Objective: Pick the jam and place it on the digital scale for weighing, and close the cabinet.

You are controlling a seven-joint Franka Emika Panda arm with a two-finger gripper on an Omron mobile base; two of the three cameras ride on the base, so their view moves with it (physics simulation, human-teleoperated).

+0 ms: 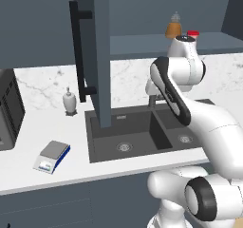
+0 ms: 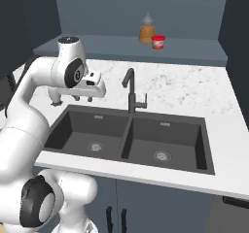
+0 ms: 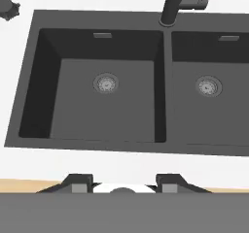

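The gripper [image 3: 121, 182] is open and empty, hanging over the sink [image 3: 29, 72]. The jam [image 2: 158, 41] sits on the open cabinet [image 1: 102, 56] shelf beside an orange bottle [image 2: 146, 31]. The scale [image 1: 52, 156] rests on the counter.

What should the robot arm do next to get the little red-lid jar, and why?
Probably lift the gripper up toward the small red-lidded jam jar on the open dark slate-blue wall cabinet's shelf. The gripper hangs empty over the black double sink, and the flat grey-topped digital scale has nothing on it.
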